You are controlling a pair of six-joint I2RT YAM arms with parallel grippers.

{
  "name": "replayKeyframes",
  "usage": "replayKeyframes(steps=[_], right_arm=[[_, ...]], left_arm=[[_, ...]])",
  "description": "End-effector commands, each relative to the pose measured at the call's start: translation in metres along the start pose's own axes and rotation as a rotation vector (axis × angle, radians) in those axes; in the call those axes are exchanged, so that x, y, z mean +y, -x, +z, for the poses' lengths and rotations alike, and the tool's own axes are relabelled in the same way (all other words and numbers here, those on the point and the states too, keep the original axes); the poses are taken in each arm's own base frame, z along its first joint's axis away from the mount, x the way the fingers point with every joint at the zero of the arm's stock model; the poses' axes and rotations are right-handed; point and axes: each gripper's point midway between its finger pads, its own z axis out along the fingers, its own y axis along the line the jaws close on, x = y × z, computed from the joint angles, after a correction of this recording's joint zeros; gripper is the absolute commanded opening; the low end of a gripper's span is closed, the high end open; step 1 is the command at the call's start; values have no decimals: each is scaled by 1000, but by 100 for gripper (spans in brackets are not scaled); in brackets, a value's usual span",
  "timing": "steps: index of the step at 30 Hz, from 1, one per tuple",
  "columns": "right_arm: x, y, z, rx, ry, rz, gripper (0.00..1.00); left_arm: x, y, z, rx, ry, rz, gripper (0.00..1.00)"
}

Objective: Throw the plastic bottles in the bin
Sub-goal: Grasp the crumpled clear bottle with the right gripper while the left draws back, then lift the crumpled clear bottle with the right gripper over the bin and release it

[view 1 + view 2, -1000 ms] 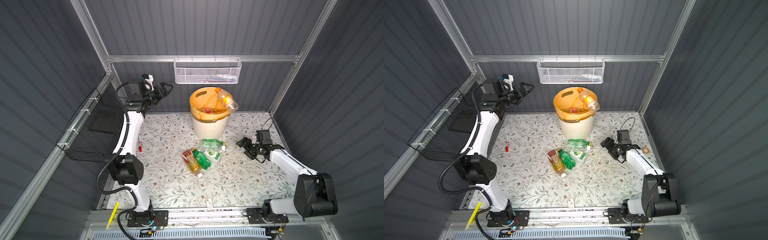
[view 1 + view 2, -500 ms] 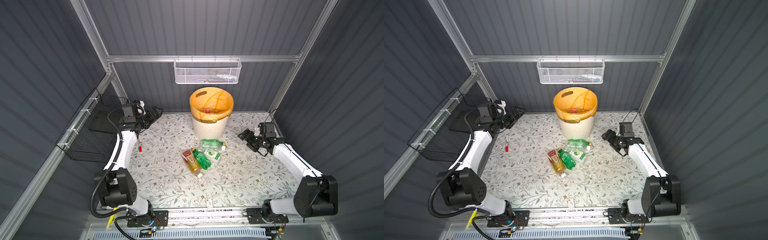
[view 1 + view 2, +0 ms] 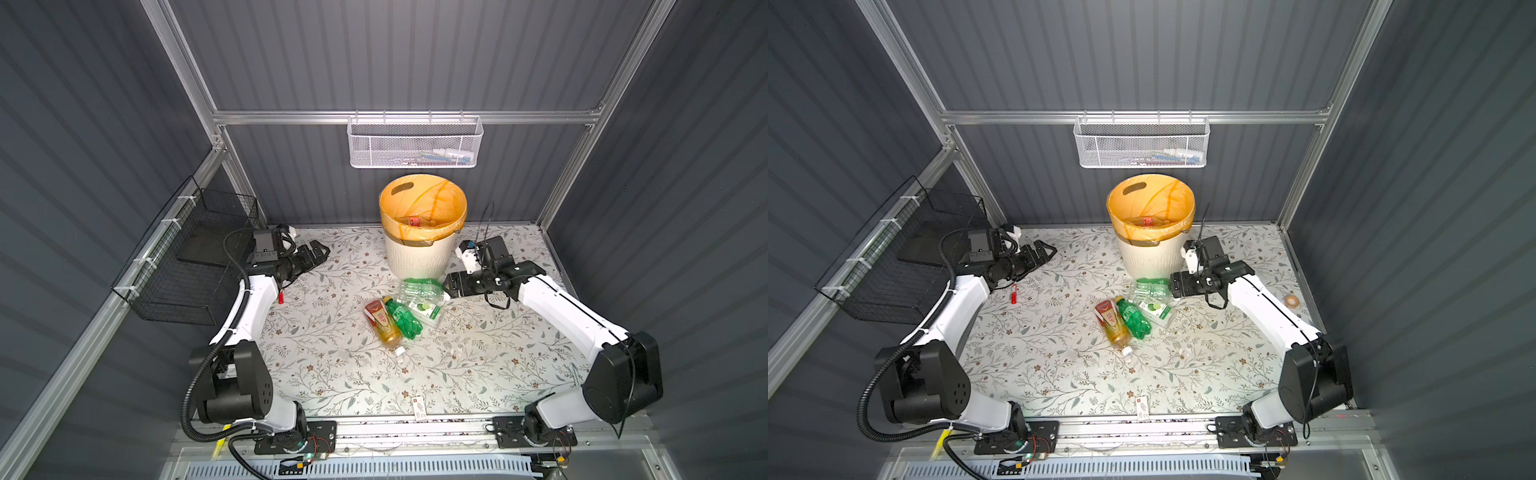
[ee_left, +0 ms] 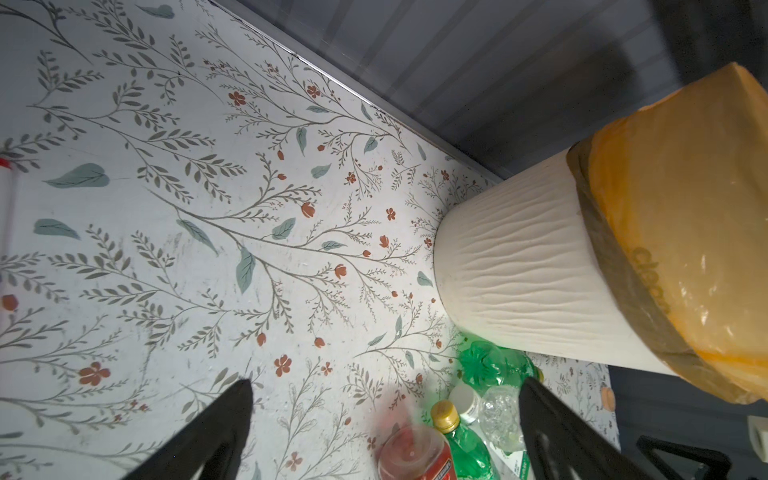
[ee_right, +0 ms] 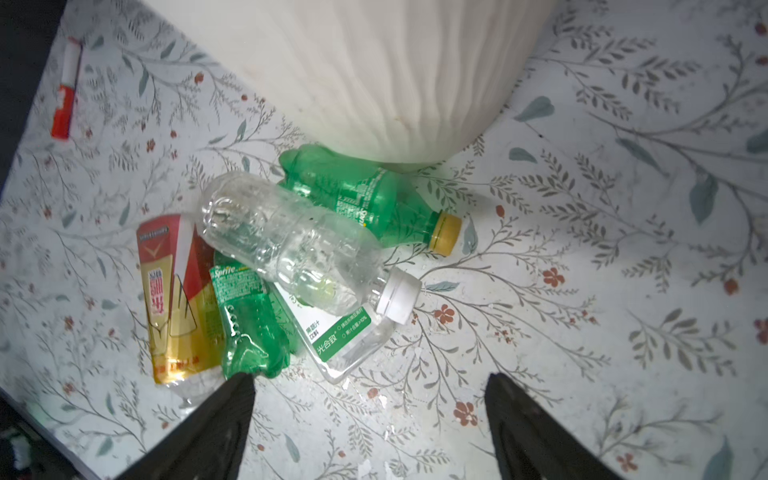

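Your left hand (image 3: 322, 251) hangs low over the far left corner of the worktop (image 3: 332, 374). In the left wrist view its fingers (image 4: 216, 419) stand wide apart with worktop and the ends of some bottles showing between them, so it holds nothing. Your right hand (image 3: 449, 286) sits right of the worktop's middle, just beside the bottle heap and near the foot of the bin (image 3: 417, 257). It is spread wide too, and its fingers (image 5: 216, 419) frame empty worktop, so it grips nothing.

The bin stands upright at the middle of the far edge, with its orange bag (image 3: 424, 195) folded over the rim.

Five bottles lie on their sides in one heap just in front of the bin, around the worktop's centre:
- The green bottle with a yellow cap (image 5: 365, 199) lies closest, right at the bin's base.
- The clear bottle with a white cap (image 5: 291, 249) lies across the top of the heap.
- The flat clear bottle with a green-and-white label (image 5: 345, 336) lies under it.
- The green Sprite bottle (image 5: 249, 324) lies alongside, touching the amber bottle with a red-and-gold label (image 5: 170, 291).

A red-and-white marker pen (image 3: 1014, 294) lies near the left edge, partly under your left arm in a top view. A small white card (image 3: 419, 406) lies at the middle of the near edge.
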Motion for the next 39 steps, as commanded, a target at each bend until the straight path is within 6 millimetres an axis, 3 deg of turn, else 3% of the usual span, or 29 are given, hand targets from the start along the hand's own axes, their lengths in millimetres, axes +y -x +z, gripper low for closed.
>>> replayKeyframes(steps=[1,6,18,32,39], right_arm=[[17,-10,12,77,-2,-321,90],[37,-10,41,133,21,-534,89],[49,4,95,85,-53,-711,87],[39,-1,120,62,-131,-770,89],[39,-9,120,66,-119,-760,79]], left_arm=[[10,-13,-8,23,44,50,100],[13,-17,-8,17,44,52,100],[20,-20,-5,10,66,72,100],[27,-24,4,27,75,61,100],[27,-24,3,24,77,64,100]])
